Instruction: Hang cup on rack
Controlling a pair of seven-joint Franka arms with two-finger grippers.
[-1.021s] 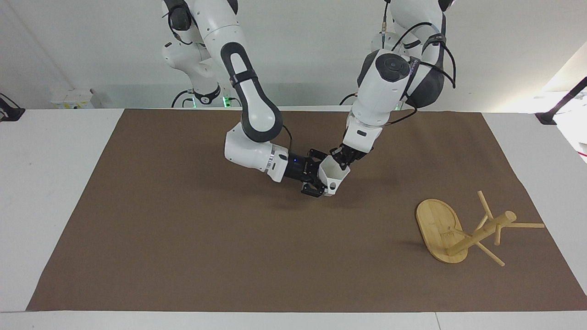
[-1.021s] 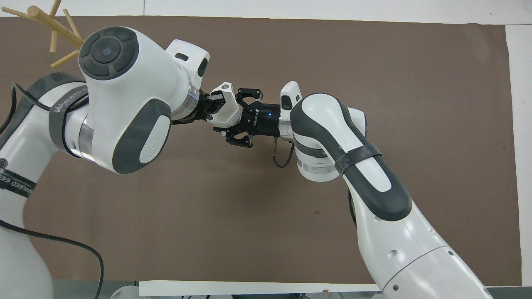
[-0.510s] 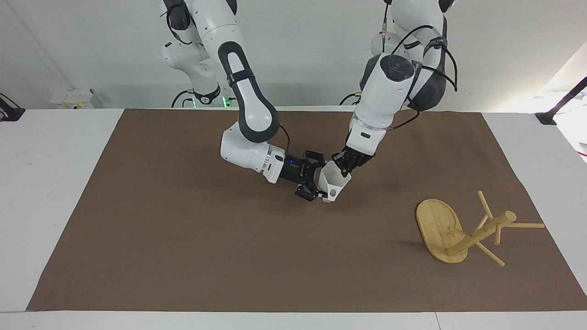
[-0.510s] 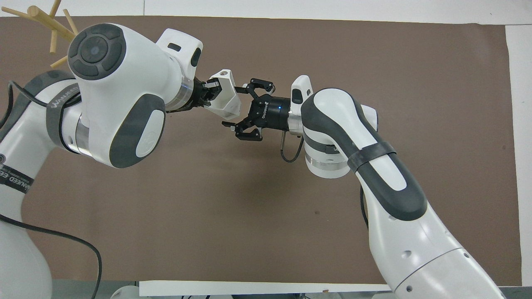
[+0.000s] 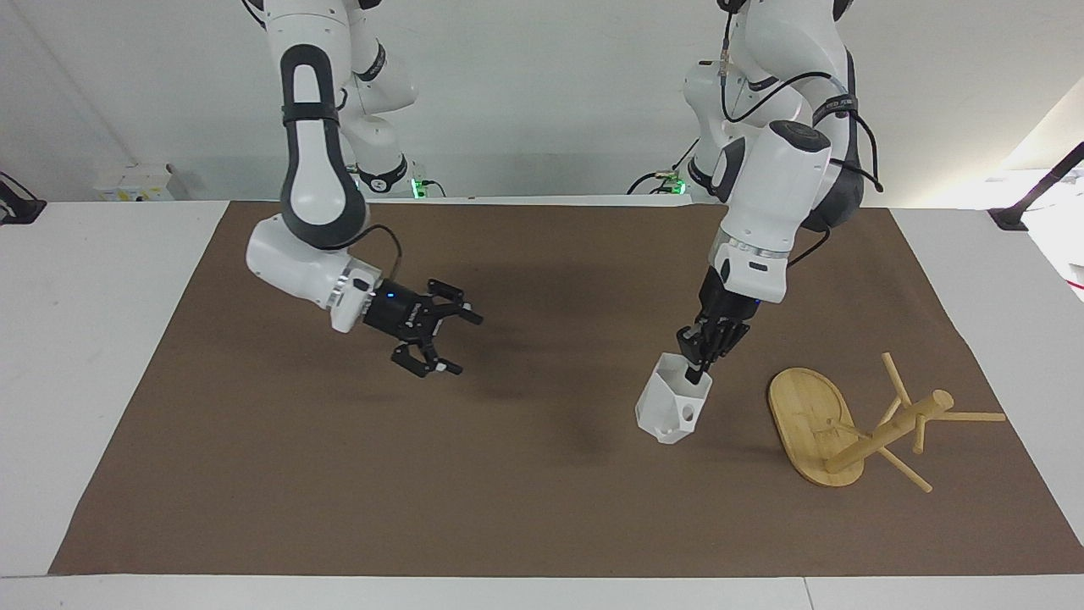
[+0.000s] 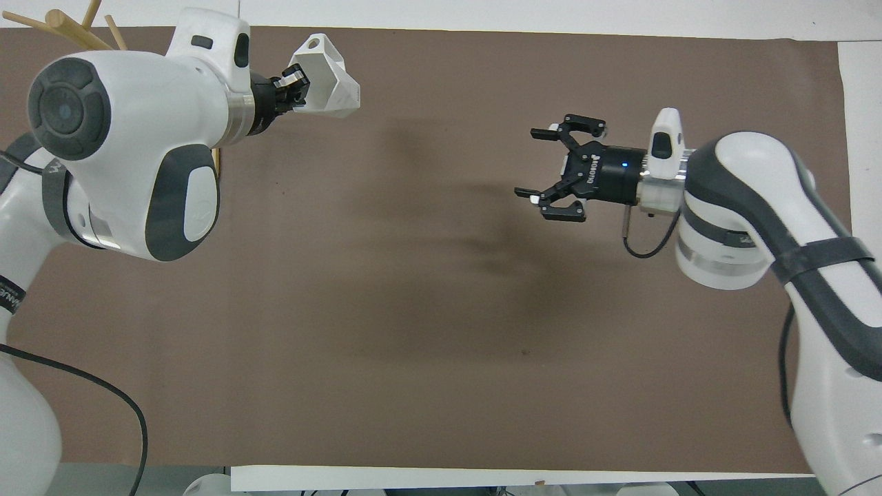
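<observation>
The white faceted cup (image 5: 669, 411) hangs from my left gripper (image 5: 696, 366), which is shut on its rim. It is held over the mat beside the rack's base, handle hole facing away from the robots. In the overhead view the cup (image 6: 329, 58) sits at the tip of the left gripper (image 6: 293, 86). The bamboo rack (image 5: 881, 432) stands upright at the left arm's end of the mat, with its oval base (image 5: 803, 415) flat. In the overhead view the top of its trunk and some pegs show. My right gripper (image 5: 457, 343) is open and empty over the mat; it also shows in the overhead view (image 6: 534, 165).
A brown mat (image 5: 525, 491) covers most of the white table (image 5: 93, 339). A black clamp (image 5: 1029, 199) stands at the table's corner near the left arm's base.
The right gripper let go of the cup and drew back toward the right arm's end. The left gripper carried the cup over to beside the rack's base.
</observation>
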